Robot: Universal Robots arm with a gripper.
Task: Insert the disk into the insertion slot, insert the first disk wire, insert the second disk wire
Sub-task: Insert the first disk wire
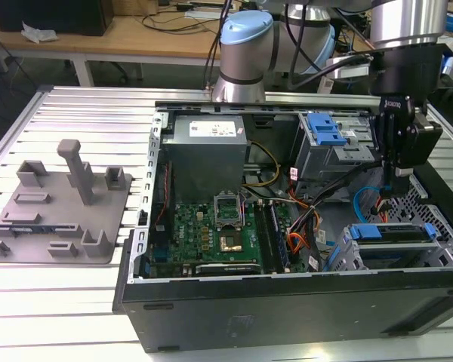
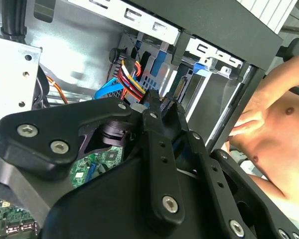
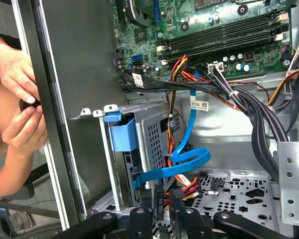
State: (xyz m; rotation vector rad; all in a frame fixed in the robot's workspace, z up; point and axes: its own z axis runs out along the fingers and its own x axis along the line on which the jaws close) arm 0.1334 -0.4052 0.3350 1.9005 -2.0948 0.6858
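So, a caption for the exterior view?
End effector inside the open computer case, close to the disk seated in the insertion slot.

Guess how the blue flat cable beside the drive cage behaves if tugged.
The blue flat cable loops and folds freely, so probably floppy with some spring. Thin ribbon, likely light. One end runs to the drive cage, so a tug may snag.

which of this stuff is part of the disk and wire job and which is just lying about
Job: gripper, shut on the wired plug; disk in its metal bay; blue cable.

Just there: grey holder plate on the exterior view's left; power supply; circuit board; a person's hand.
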